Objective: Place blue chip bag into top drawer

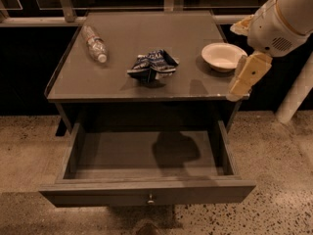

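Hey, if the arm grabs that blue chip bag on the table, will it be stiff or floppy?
Probably floppy: the chip bag looks crumpled, so it should give when squeezed. Likely light, since it lies low and flattened. The gripper hangs beside the bowl, apart from the bag.

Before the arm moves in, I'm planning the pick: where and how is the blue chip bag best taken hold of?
Pinch the raised crumpled fold at the middle of the blue chip bag, coming down from above. It lies low on the tabletop, so a sideways approach would likely just push it. The gripper hangs at the tabletop's right edge, beside the white bowl.
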Controlling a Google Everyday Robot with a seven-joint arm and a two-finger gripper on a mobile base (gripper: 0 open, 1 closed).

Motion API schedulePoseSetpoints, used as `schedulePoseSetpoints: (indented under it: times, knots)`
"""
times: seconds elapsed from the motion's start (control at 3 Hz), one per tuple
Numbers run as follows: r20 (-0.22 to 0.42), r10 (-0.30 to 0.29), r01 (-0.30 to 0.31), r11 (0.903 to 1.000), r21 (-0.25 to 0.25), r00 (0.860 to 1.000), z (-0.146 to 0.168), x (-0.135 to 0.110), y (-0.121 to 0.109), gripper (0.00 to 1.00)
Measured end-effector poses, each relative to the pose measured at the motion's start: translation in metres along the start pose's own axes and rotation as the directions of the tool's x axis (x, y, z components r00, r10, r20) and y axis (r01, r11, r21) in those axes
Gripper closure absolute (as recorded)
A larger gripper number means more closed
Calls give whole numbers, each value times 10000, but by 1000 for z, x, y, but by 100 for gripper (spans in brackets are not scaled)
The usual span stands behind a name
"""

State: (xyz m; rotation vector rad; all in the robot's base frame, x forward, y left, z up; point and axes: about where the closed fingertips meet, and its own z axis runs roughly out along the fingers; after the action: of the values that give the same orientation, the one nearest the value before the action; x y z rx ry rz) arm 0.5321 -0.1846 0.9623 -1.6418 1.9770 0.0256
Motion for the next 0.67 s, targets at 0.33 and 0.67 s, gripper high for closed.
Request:
schedulePoseSetpoints:
  times: [0.33, 0.67]
  knots:
    - [464, -330, 324, 9994, 154, 9984, 27, -21, -23, 0]
    - [484, -335, 328, 9993, 156, 9983, 29, -22, -24, 0]
